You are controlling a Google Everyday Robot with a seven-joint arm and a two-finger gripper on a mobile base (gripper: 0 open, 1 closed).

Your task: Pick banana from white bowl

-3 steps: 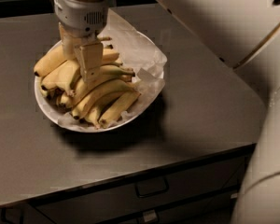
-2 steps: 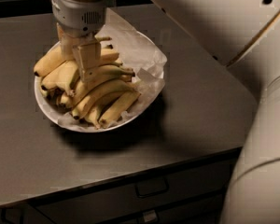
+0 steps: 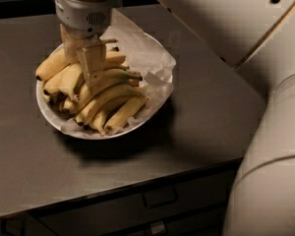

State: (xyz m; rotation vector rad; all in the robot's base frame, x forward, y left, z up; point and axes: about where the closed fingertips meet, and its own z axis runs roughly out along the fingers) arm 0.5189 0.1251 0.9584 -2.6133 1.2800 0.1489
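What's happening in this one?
The robot's single arm reaches down from above, with its gripper lowered into a pile of ripe bananas in the white bowl. The bowl is lined with crumpled paper and sits on a dark counter. The gripper sits at the top of the pile, against a banana near the middle. No banana has been lifted clear of the bowl yet.
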